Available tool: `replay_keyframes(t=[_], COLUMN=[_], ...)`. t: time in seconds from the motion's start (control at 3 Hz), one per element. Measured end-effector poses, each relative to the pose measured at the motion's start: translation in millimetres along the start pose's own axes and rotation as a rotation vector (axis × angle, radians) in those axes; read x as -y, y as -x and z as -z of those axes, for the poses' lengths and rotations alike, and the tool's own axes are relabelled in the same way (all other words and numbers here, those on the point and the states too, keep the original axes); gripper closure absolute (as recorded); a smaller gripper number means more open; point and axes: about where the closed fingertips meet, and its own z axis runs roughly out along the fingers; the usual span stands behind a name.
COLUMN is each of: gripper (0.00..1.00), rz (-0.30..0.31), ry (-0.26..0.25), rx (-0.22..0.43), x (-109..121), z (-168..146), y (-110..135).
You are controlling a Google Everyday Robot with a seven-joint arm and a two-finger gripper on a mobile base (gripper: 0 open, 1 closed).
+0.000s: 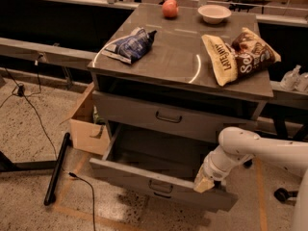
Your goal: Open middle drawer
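- Gripper (204, 184) at the lower right of the view: we see it at the end of the white arm (255, 148), which reaches in from the right edge and bends downward.
- We see its pale tip against the top edge of the middle drawer (127, 175), toward the right end of the drawer's front. It looks to be touching there, though we cannot tell for sure.
- The gripper is just starting to open; we cannot tell whether it grasps anything.
- We find the middle drawer standing well out from the grey cabinet (178, 57), its front far forward of the drawer above and its dark inside open to view.
- Its small dark wire handle (160, 186) sits centred on the front, left of the gripper and apart from it.
- The uppermost drawer (139, 112) above it is closed, with its own handle (168, 117) in the middle.
- On the cabinet top we count a blue snack bag (130, 44) at the left, and at the right a yellow chip bag (217, 59) with a brown chip bag (252, 54) touching it.
- At the back of the top stand a red apple (169, 8) and a pale bowl (214, 13), apart from each other.
- Beside the cabinet's left side we see an open cardboard box (86, 129) on the speckled floor, with a black bar (57, 170) and a thin cable (38, 117) lying nearby.
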Motion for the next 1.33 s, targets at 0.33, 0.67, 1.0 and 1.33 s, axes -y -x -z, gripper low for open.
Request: replay_keyframes(t=[0.33, 0.67, 1.0, 1.33], gripper=[0.86, 0.62, 0.62, 0.85], rz=[0.002, 0.001, 0.010, 0.045], ry=[0.019, 0.002, -0.033, -0.071], rx=[-0.003, 0.011, 0.030, 0.054], x=[-14, -20, -18, -7], z=[30, 52, 47, 22], y=[16, 28, 37, 43])
